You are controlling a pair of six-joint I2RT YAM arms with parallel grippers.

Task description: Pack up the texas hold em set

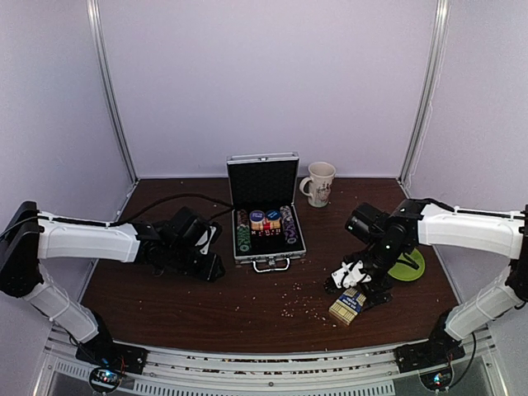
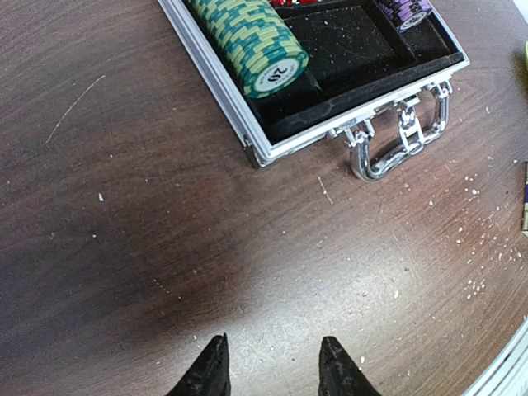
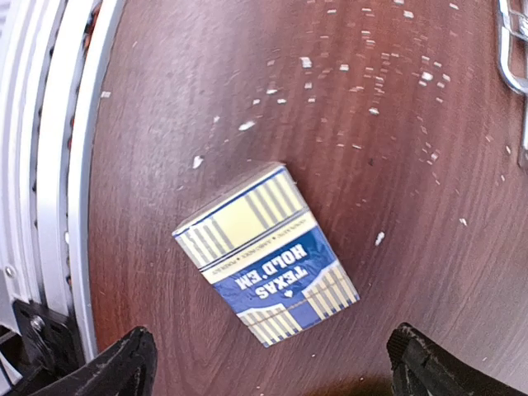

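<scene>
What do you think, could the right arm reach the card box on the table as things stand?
Probably yes: the right gripper hangs open just above the card box, which lies flat on the table with nothing over it.

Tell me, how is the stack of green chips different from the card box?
The green chips are round; the card box is a rectangle. The green chips sit packed in a row inside the silver case; the card box lies outside it, flat on the table. The green chips are green and pale; the card box is blue and tan. Both have striped patterns.
</scene>
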